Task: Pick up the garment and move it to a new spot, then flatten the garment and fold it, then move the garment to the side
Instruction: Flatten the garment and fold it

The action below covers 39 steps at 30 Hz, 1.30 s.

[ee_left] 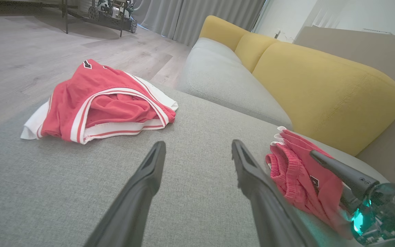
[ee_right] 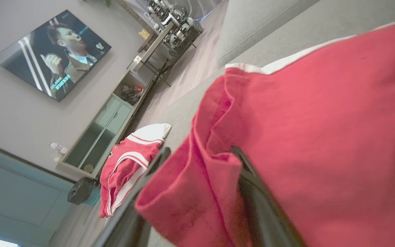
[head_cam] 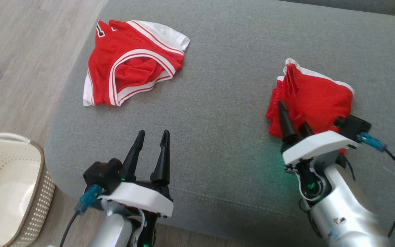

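Observation:
The garment [head_cam: 321,99], folded red shorts with a white edge, lies at the right of the grey sofa seat [head_cam: 218,113]. My right gripper [head_cam: 293,115] is at its near left edge, open, with a fold of the red cloth [ee_right: 321,120] lying between its spread fingers [ee_right: 252,185]. The left wrist view shows the same shorts [ee_left: 297,171] beside one right finger [ee_left: 331,166]. My left gripper [head_cam: 153,132] hovers open and empty over the seat's near middle; in its own view its fingers [ee_left: 142,185] stand wide apart over bare cushion.
A second red garment with white trim [head_cam: 132,75] lies crumpled at the seat's far left [ee_left: 98,103]. A pale woven basket [head_cam: 46,185] stands on the wooden floor [head_cam: 19,51] at lower left. Yellow back cushions [ee_left: 321,89] rise behind the seat.

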{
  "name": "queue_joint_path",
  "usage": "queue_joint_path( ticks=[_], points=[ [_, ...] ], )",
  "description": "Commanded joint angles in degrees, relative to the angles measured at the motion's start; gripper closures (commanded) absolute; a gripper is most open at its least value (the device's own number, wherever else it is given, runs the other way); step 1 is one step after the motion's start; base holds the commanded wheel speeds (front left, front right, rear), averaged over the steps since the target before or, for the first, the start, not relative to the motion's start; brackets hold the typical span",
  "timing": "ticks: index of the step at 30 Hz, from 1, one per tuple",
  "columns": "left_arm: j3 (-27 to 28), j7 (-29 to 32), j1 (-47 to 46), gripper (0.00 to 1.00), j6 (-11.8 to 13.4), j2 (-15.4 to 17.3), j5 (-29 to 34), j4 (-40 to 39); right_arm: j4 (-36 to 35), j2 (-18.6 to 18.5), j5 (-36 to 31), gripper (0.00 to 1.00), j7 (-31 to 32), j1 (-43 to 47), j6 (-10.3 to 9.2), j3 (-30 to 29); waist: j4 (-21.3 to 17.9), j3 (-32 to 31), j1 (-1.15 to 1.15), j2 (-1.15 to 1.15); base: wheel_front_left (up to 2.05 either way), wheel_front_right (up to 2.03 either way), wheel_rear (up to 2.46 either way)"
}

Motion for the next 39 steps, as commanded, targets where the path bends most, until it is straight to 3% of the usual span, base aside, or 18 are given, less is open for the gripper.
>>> queue_joint_path(
  ticks=[1, 15, 27, 30, 34, 39],
  points=[
    [1.49, -0.71, -0.76, 0.0, 0.38, 0.41, -0.44, -2.13, -1.74, 0.09, -0.83, 0.0, -0.79, -2.22, 0.02, 1.96, 0.12, 0.1, 0.0, 0.0, 0.0, 0.0, 0.0],
    [0.32, -0.71, -1.58, 0.0, 1.11, 0.41, -1.58, -3.0, 8.77, -2.3, -4.56, 0.0, -0.02, -6.11, 0.02, 8.87, 1.08, 2.41, 0.0, 0.0, 0.0, 0.0, 0.0],
    [1.9, -0.71, -1.56, 0.0, 0.65, 0.41, -0.86, -2.03, 1.79, -4.57, -3.59, 0.0, -2.93, -5.0, 0.02, 13.08, -3.56, -0.47, 0.0, 0.0, 0.0, 0.0, 0.0],
    [2.32, -0.71, -1.43, 0.0, 0.46, 0.41, -0.61, -1.9, 0.32, -5.45, -4.49, 0.0, -3.16, -4.05, 0.02, 12.12, -4.63, -1.35, 0.0, 0.0, 0.0, 0.0, 0.0],
    [3.48, -0.71, -1.2, 0.0, 0.24, 0.41, -0.08, -1.97, -3.41, -7.41, -10.69, 0.0, -3.32, -1.91, 0.02, 7.33, -6.85, -2.69, 0.0, 0.0, 0.0, 0.0, 0.0],
    [4.62, -0.71, -1.07, 0.0, -0.04, 0.41, 0.42, -2.53, -11.33, -8.03, -22.77, 0.0, -3.34, 3.48, 0.02, -1.76, -9.0, -3.78, 0.0, 0.0, 0.0, 0.0, 0.0]
  ],
)
